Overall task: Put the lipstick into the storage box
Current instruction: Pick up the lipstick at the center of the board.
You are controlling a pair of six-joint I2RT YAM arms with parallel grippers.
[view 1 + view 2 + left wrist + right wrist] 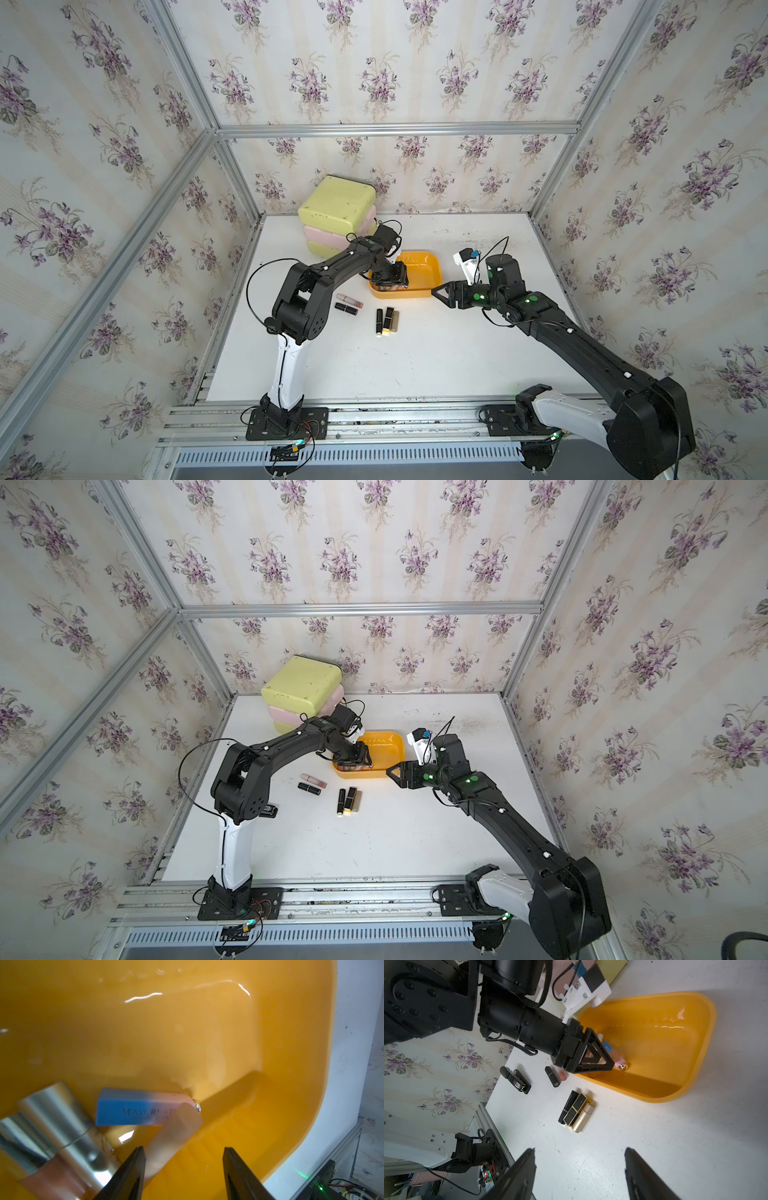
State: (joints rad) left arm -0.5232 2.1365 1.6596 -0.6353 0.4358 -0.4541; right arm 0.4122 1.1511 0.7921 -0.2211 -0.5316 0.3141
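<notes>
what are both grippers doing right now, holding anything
Left gripper: open inside the storage box, holding nothing.
Right gripper: open above the table, empty.

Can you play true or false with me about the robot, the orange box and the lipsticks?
1. The left end effector is over the storage box. True.
2. The storage box is empty. False: a blue and pink lipstick lies inside with others.
3. Five lipsticks still lie on the table. True.
4. The right end effector holds a lipstick. False: it is open and holds nothing.
5. The stacked boxes are blue. False: pale green and pink.
</notes>
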